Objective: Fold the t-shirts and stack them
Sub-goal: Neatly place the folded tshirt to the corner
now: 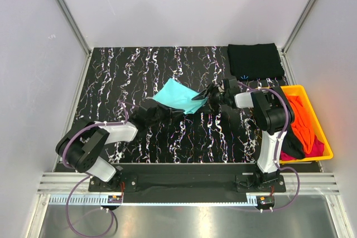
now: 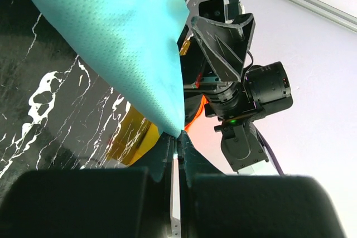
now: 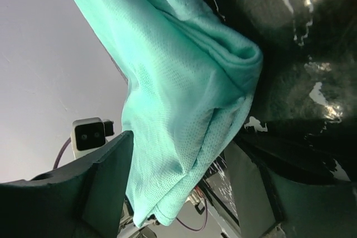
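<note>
Clamps one corner of the light teal t-shirt (image 2: pixel 111 37) in the left gripper (image 2: pixel 175 140), jaws pressed together on the cloth. Shows a fine dimpled mesh weave, soft, creased, rolled into thick folds. Sits over the middle of the black, white-veined marble-look table (image 1: pixel 139 65), strung between two grippers. Straddles the other end with the right gripper (image 3: pixel 181 139), jaws spread wide, cloth filling the gap; cannot tell whether squeezing. Counting five shirts, two of them black. Out to the right, one rectangular yellow plastic bin (image 1: pixel 326 146): crumpled bright orange t-shirt (image 1: pixel 298 118), magenta t-shirt (image 1: pixel 317 147) at the near corner. Farthest back, right rear corner: black t-shirt (image 1: pixel 254 61), folded flat and square.
</note>
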Tool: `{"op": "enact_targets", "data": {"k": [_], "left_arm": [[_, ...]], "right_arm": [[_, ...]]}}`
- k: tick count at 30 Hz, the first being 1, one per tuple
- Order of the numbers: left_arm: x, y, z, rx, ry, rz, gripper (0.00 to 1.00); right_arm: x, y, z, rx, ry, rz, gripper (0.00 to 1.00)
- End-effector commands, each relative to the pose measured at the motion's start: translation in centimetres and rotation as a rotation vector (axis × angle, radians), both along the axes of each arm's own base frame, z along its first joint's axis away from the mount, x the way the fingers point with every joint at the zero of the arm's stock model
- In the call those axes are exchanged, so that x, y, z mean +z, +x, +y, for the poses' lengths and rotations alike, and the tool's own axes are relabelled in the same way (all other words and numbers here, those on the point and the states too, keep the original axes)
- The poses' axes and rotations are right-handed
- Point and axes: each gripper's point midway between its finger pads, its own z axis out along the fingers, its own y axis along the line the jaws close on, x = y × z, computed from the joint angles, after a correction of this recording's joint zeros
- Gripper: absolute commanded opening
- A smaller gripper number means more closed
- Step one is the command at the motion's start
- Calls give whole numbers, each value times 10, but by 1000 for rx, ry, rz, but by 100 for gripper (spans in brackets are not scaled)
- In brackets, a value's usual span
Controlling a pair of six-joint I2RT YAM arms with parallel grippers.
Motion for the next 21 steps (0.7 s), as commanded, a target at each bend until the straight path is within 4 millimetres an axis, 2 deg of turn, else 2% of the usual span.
{"op": "enact_targets", "data": {"k": [1, 7, 9, 10, 14, 16, 17, 19, 20, 21], "left_arm": [[26, 0, -5, -28, -61, -59, 0], [25, -4, -6, -51, -47, -51, 0], [17, -12, -9, -97, -38, -24, 1], [15, -14, -10, -111, -35, -15, 1], [5, -29, -15, -212, 9, 16, 19], [11, -33, -16, -267, 11, -28, 22], [14, -34, -17, -285, 21, -48, 24], [13, -40, -13, -334, 83, -77, 26], [20, -43, -11, -353, 96, -105, 27], [17, -48, -7, -370, 129, -92, 28]], "right_arm": [[-30, 14, -11, -49, -145, -10, 72], [-36, 31, -16, -58, -221, -71, 63], [-31, 38, -15, -47, -220, -102, 54], [-30, 40, -14, -41, -223, -110, 41], [-18, 42, -14, 12, -248, -165, 26], [-7, 41, -16, 72, -285, -207, 16], [-4, 42, -18, 85, -304, -219, 5], [10, 40, -22, 131, -349, -259, 0], [14, 41, -27, 131, -383, -273, 0], [17, 38, -31, 155, -413, -286, 0]]}}
